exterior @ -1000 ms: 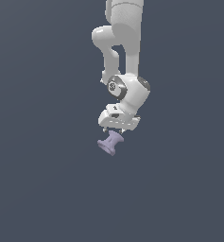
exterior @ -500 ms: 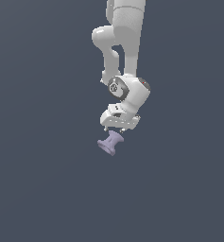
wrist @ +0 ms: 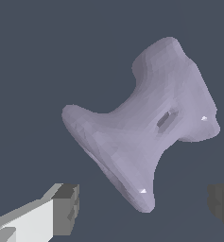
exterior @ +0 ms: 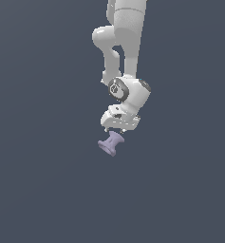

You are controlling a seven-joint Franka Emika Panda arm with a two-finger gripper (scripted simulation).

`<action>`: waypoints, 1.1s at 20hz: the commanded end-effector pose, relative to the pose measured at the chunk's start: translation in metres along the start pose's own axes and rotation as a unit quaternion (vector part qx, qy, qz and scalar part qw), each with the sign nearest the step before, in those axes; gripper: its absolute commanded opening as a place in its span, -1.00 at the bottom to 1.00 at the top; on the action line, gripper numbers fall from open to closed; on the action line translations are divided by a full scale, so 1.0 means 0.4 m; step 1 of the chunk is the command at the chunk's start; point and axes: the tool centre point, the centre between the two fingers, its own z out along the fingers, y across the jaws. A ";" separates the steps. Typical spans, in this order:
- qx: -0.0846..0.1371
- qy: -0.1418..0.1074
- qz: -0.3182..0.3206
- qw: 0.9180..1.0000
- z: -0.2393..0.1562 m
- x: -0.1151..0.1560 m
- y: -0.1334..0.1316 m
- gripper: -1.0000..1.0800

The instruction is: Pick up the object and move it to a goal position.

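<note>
My tool points down from the wrist, and the object, a pale lavender spool with flared ends and a narrow waist, sits directly beneath it, lying tilted with one flange toward the exterior view's left and lower, the other tucked up near my fingers. In the wrist view the object fills the middle, and my two fingertips stand wide apart on either side of it, neither one touching it, so my tool is released. I cannot make out any worktop edge against the plain dark grey ground.
</note>
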 end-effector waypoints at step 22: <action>0.000 0.000 -0.001 1.000 0.066 -0.001 -0.001 -1.00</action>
